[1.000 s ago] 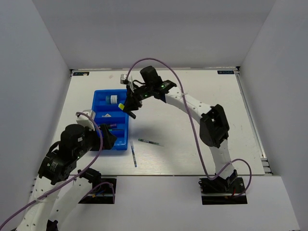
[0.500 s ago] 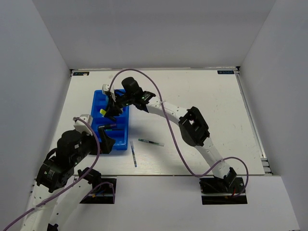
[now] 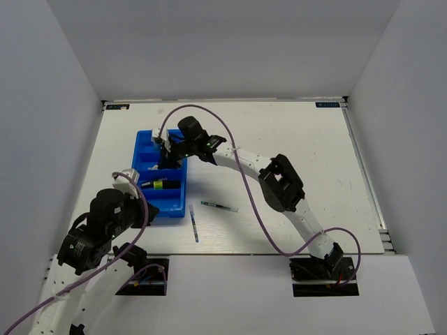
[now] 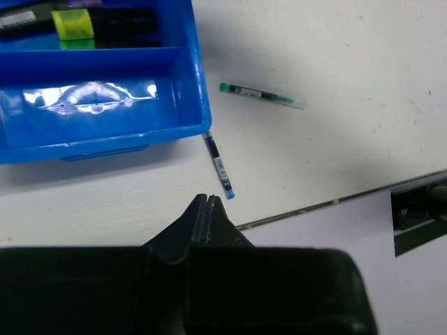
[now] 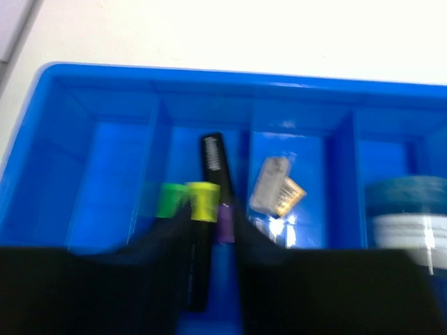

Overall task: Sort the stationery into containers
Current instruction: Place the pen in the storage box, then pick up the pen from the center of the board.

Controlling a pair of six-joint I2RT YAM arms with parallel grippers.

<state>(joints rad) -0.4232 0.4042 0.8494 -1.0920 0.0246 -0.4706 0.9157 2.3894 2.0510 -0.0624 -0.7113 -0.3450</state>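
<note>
A second ago my right pincer (image 3: 167,155) carried the yellow-capped highlighter (image 3: 158,185) at the edge of the blue tray (image 3: 186,190). Now it hangs over the tray, jaws parted and empty, and the highlighter lies in a compartment by the green-capped highlighter (image 5: 167,199). My left pincer (image 4: 209,202) is closed on nothing, near a green pen (image 4: 258,94) and a blue pen (image 4: 218,166) loose on the white table (image 3: 293,153).

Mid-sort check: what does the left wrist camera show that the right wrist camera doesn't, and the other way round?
Only left wrist: a green-ended pen and a blue-tipped pen, both loose on the table outside the tray. Only right wrist: the pale eraser and the round pot, both inside the tray. Both: the blue tray with the yellow-capped highlighter in it.
</note>
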